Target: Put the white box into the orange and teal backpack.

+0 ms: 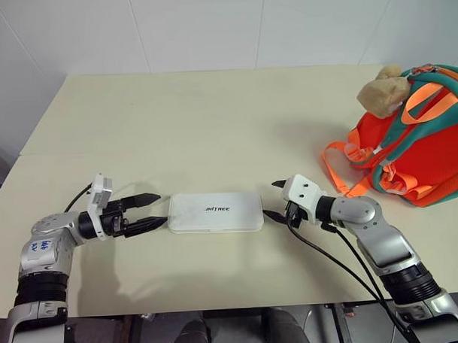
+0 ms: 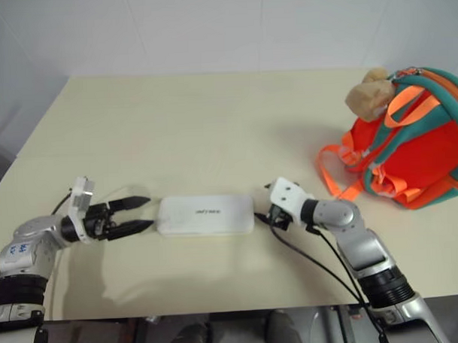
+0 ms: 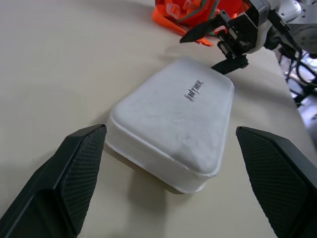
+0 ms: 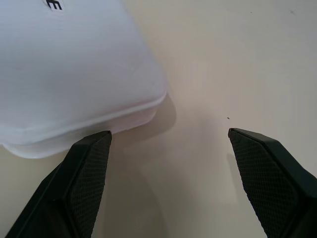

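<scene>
Box is seen flat on the surface, lettering up, near the front edge and not yet lifted. Left tool is held wide open at one short end, fingers just off the box; right tool is likewise spread open at the opposite end, one finger close by the box's corner. Nothing is gripped by either. Backpack is set well apart at the far right, a plush toy on top; whether it is unzipped cannot be told. Task is judged barely begun: grasp, lift, carry and insertion are all left.
</scene>
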`<state>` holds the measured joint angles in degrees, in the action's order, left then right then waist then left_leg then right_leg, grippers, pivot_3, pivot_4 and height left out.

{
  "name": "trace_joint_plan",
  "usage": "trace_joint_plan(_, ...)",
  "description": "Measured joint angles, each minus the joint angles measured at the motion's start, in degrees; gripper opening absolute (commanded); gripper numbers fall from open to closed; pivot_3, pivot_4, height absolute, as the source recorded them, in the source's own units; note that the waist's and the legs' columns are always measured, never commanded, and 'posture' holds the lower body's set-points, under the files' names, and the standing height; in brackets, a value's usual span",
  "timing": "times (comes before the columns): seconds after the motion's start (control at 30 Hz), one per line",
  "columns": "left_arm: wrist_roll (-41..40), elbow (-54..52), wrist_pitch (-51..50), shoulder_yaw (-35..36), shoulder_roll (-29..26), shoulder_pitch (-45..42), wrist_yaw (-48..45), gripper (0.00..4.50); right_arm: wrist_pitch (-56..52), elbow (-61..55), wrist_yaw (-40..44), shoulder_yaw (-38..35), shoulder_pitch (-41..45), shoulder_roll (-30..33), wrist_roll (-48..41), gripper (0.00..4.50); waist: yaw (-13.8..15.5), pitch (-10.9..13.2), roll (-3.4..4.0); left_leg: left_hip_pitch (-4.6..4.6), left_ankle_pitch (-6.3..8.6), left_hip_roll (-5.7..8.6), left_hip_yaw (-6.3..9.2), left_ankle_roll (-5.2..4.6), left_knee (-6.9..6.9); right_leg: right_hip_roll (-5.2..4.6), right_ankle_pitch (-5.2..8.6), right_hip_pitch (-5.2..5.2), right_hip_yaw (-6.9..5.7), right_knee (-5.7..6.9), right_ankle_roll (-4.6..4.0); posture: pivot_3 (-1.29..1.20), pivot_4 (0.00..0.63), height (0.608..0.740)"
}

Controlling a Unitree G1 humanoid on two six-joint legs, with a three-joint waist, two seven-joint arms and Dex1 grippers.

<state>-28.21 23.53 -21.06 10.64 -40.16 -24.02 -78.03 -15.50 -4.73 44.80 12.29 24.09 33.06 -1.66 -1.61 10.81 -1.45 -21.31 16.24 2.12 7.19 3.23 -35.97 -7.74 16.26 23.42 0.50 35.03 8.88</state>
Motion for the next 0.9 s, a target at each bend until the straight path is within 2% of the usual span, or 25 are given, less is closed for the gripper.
trace_joint_plan(0.9,1.24,8.86,-29.84,-6.53,-4.11,-10.57,1.67,4.47,-0.15,-0.04,0.87,0.96,1.41,-1.82,0.72,4.50,0.00,0.00,0.00,0.03,0.01,-0.02,0.00,0.01,-0.03,0.09,-0.01,0.00,0.05,0.11,-0.02,0.00,0.150,0.740)
